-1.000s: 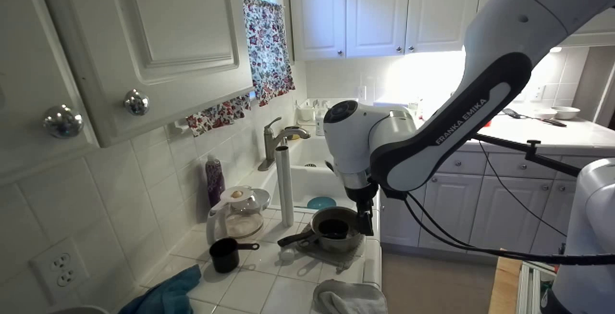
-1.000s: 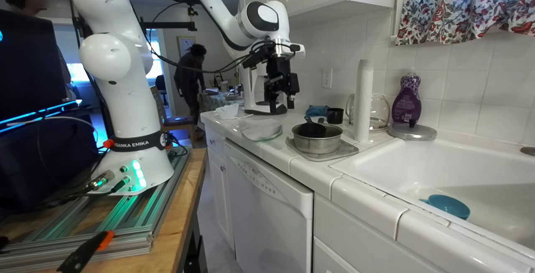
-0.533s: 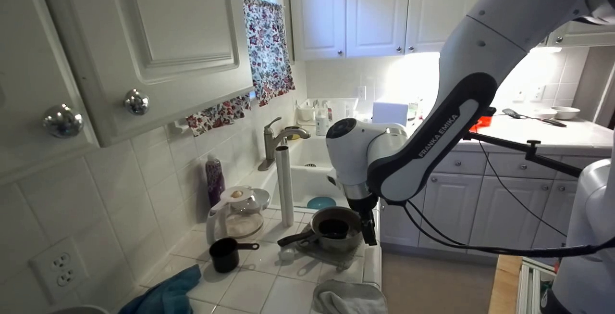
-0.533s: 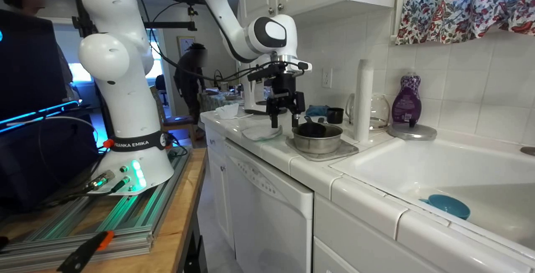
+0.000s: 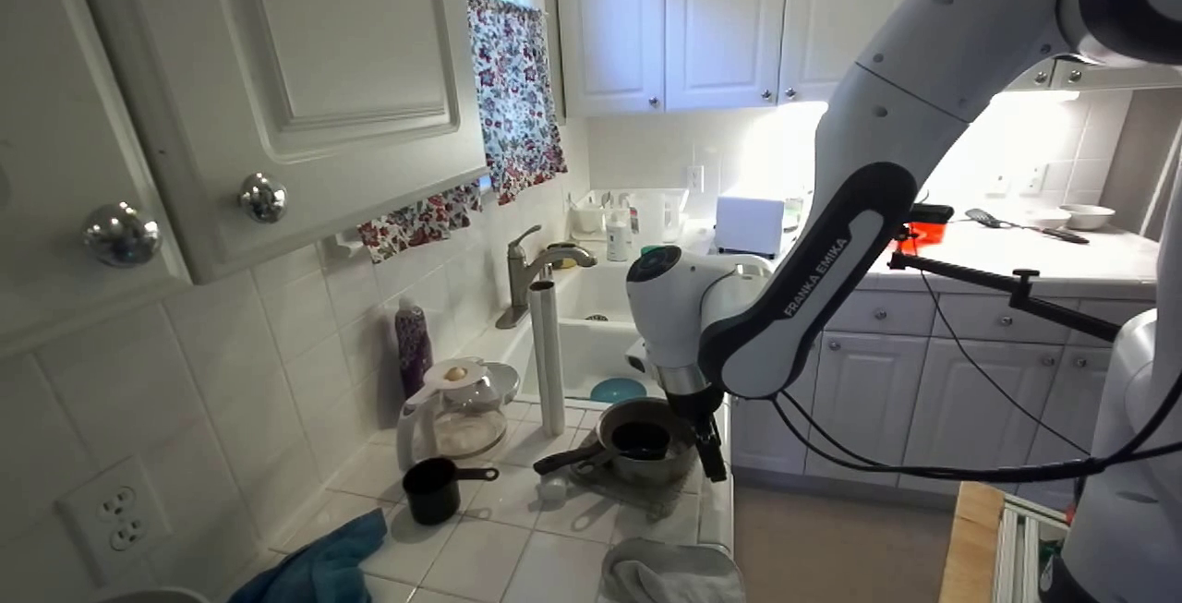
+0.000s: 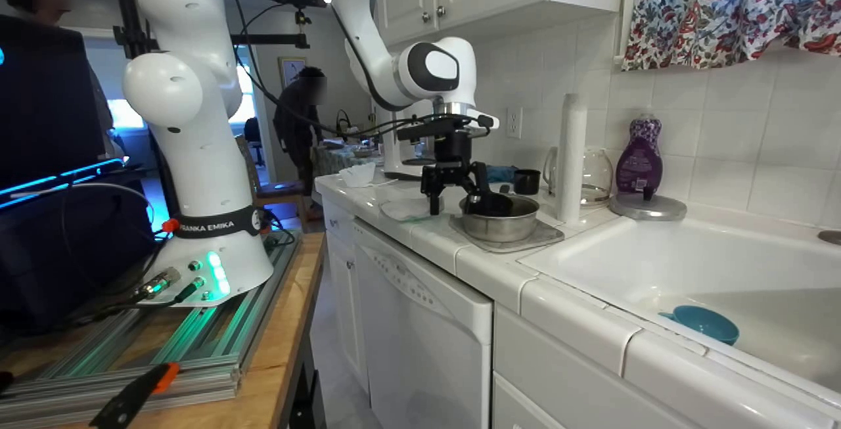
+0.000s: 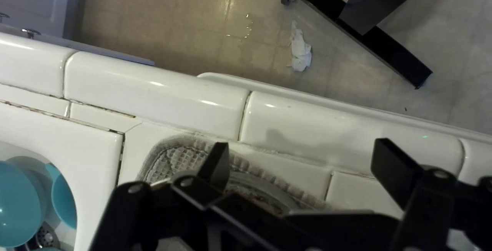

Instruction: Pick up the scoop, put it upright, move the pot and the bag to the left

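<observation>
Exterior view: the pot (image 6: 502, 228) lies just beside my jaws, towards the sink (image 6: 696, 251); I judge its near rim the next grasp. The jaws stand parted, empty.

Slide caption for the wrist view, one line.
Open fingers partly hide the pot; teal dishes lie in the sink at left.

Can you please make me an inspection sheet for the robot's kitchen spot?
Surface: white tiled counter, with flat grey mat.
Job's things: round grey metal pot, standing on the mat; round black scoop inside it; bag, cannot tell.
Clutter: glass carafe with white handle, purple plastic bottle, blue cloth, grey cloth, black cup with straight handle.
Gripper: black two-fingered gripper, open, by the pot; contact unclear.
Cables: black cables looping along the white arm.
Surroundings: white sink with blue handled cup.
</observation>
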Tool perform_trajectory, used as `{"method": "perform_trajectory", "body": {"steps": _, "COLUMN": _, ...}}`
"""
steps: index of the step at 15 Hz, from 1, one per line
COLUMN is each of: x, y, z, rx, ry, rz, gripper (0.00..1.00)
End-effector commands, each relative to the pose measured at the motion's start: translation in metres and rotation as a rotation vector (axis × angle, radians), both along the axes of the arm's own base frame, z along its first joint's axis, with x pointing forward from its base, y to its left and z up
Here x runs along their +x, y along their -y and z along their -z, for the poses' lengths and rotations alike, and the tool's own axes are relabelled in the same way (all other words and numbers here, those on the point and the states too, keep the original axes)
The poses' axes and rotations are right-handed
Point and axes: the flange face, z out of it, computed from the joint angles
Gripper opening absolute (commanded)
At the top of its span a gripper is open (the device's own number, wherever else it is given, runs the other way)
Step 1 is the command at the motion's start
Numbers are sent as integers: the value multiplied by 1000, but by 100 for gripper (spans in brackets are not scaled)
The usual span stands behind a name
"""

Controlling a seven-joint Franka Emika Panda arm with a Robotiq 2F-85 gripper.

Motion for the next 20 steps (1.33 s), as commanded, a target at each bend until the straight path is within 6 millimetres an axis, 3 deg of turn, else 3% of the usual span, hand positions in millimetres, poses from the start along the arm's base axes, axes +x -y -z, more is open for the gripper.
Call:
{"method": "perform_trajectory", "body": {"steps": 1, "x": 11, "y": 0, "z": -1, "rx": 24, "ry": 5, "rz": -44, "gripper": 100}}
{"method": "perform_trajectory", "body": {"steps": 7, "x": 0, "y": -15, "z": -19, "rx": 61, "ry": 35, "rz": -103, "gripper": 100}}
{"method": "perform_trajectory", "body": {"steps": 13, "x": -4, "y": -57, "z": -24, "rx": 83, "ry": 29, "rz": -251, "gripper": 100}}
{"method": "perform_trajectory", "body": {"steps": 20, "x": 1, "y": -63, "z": -19, "rx": 60, "ry": 26, "rz": -256, "gripper": 100}}
